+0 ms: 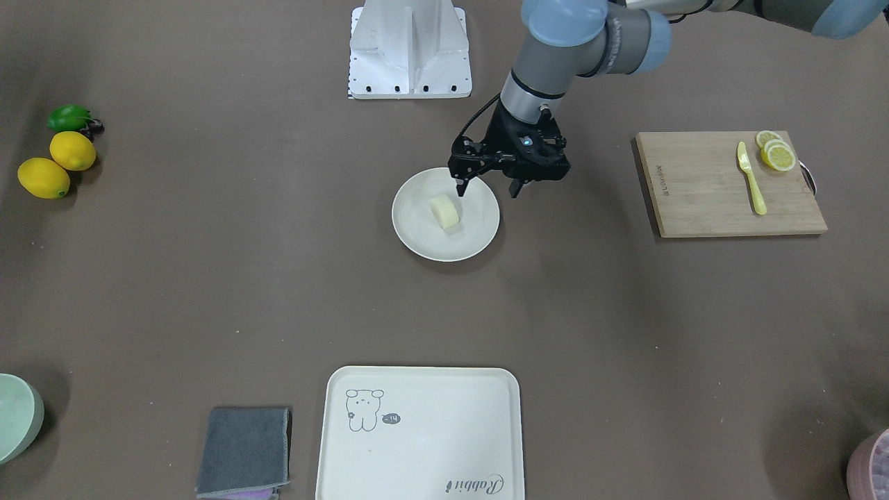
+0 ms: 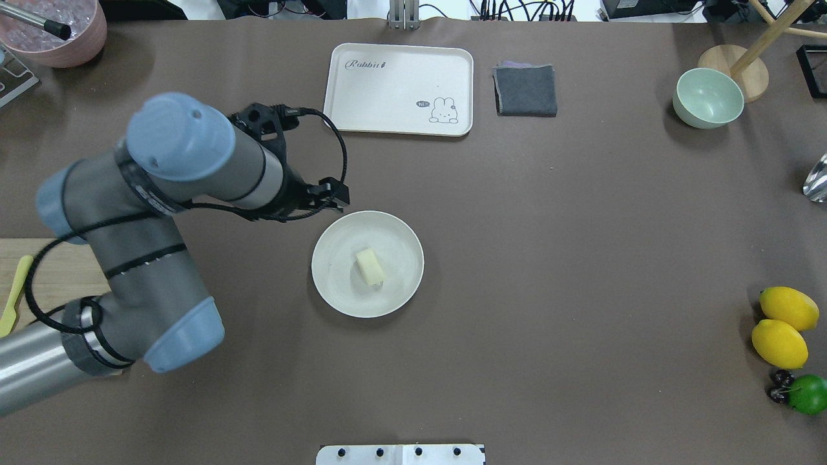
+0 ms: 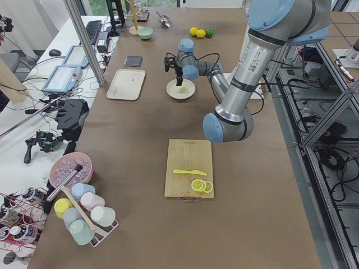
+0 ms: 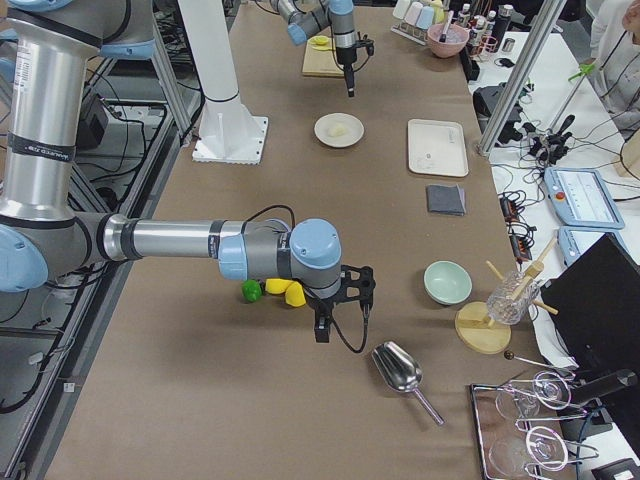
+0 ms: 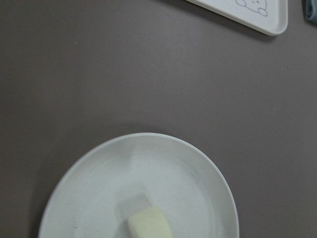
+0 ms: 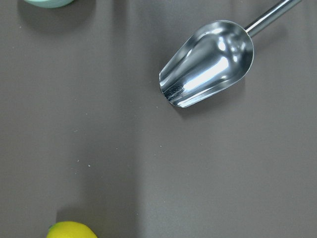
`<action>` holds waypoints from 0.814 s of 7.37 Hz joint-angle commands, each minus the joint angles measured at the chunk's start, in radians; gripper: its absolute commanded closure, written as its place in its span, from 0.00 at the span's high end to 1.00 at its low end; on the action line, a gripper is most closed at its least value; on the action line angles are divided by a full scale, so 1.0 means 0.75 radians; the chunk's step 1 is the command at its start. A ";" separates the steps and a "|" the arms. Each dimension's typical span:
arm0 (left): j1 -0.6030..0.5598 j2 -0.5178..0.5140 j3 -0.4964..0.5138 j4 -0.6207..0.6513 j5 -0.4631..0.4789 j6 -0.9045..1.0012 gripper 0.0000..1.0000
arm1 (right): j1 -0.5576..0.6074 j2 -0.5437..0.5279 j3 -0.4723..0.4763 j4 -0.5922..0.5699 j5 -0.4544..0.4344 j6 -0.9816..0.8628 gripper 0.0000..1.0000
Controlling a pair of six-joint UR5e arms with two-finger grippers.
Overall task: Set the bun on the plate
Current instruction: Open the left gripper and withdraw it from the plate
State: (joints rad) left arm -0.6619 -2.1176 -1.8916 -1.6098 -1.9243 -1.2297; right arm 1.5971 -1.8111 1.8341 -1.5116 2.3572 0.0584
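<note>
Brown counter (image 1: 208, 292), seen from above and from both ends. At its middle, a round cream-white plate (image 1: 417, 239). On the plate, near the centre, a small pale bun (image 1: 445, 211) — lying on its side at a slant, touching nothing but the plate. On that showing, task judged as good as done.

Probably light and soft, so easily dented. Smooth and rounded too, so likely to roll or slip on the plate. If lifted again, best taken across the narrow middle, on the two long flanks, with a gentle squeeze and no more.

Left gripper (image 1: 487, 189) poised above the plate's rim on the side away from the robot's base, pointing down. Fingers (image 1: 460, 186) spread wide apart, holding nothing, touching neither bun nor plate. One tip over the rim just beside the bun, the other out over bare counter. From the left wrist camera, only plate, bun and a corner of a tray (image 5: 270, 22), no fingers.

Right gripper (image 4: 342, 322) well apart from all this, at the counter's other end, hanging above the surface near two yellow lemons (image 4: 283, 290) and a metal scoop (image 6: 208, 62). Visible only from the side camera — cannot tell whether those fingers are spread or closed.
</note>
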 commanded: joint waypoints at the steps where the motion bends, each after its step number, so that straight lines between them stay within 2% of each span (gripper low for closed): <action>1: -0.286 0.017 -0.171 0.543 -0.134 0.522 0.97 | 0.000 -0.023 -0.001 0.003 0.011 0.000 1.00; 2: -0.421 0.096 -0.251 0.660 -0.195 0.711 0.97 | 0.000 -0.027 -0.001 0.003 0.011 0.000 1.00; 3: -0.588 0.241 -0.306 0.674 -0.244 0.936 0.97 | 0.000 -0.027 -0.001 0.003 0.021 0.000 1.00; 5: -0.936 0.519 -0.290 0.657 -0.357 1.561 0.97 | 0.000 -0.031 -0.001 0.003 0.025 0.000 1.00; 6: -1.100 0.543 -0.213 0.661 -0.434 1.797 0.97 | 0.000 -0.031 -0.001 0.003 0.033 0.000 1.00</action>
State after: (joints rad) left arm -1.3309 -1.7736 -2.0962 -1.1150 -2.1868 -0.1287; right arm 1.5969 -1.8339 1.8326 -1.5095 2.3762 0.0583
